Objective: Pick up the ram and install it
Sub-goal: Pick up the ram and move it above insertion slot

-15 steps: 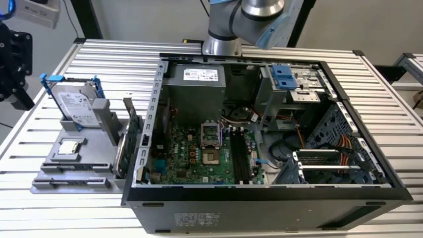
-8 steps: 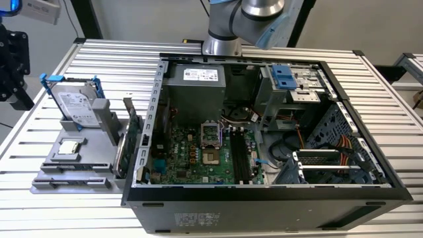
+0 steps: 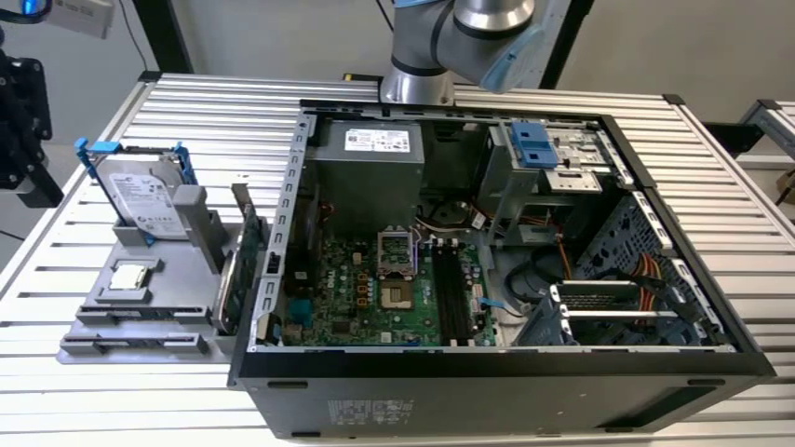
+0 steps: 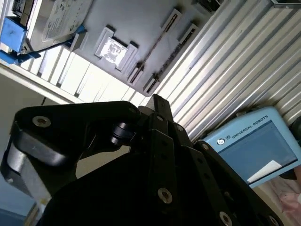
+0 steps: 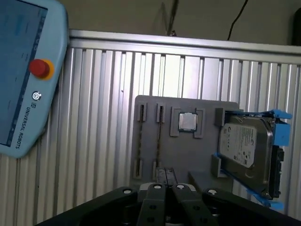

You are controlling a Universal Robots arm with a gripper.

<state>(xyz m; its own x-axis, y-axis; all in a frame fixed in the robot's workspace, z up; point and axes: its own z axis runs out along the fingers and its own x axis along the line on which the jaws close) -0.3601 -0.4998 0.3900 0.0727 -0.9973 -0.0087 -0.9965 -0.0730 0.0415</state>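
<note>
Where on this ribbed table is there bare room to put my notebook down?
Bare table lies beyond the grey parts holder, in the near corner at the exterior view's left, and at the exterior view's right of the open computer case. The holder and the case's inside are crowded.

An open black computer case (image 3: 497, 391) stands on the ribbed aluminium bench (image 3: 211, 112). Beside it, a grey tray (image 3: 174, 309) holds a blue-framed silver hard drive (image 3: 140, 200) and a square processor chip (image 3: 129, 277).
</note>
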